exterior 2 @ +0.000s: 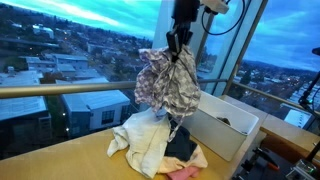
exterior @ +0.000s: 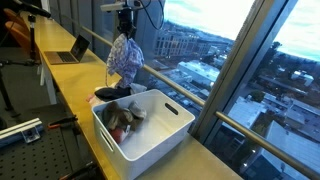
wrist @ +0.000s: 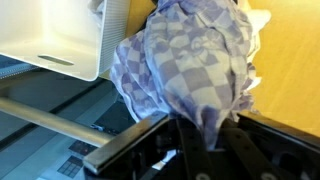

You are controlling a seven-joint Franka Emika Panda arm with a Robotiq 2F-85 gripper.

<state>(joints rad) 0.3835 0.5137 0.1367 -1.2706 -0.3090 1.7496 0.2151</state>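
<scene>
We see the pincer (exterior 2: 180, 45) clenched on the checked cloth (exterior 2: 168, 85): soft, light, limp, probably best pinched at a bunched fold.

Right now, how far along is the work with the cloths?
A few cloths already lie in the white bin. The gripper holds a checkered cloth up in the air. A pile of cloths lies on the table beside the bin, possibly left to handle.
</scene>
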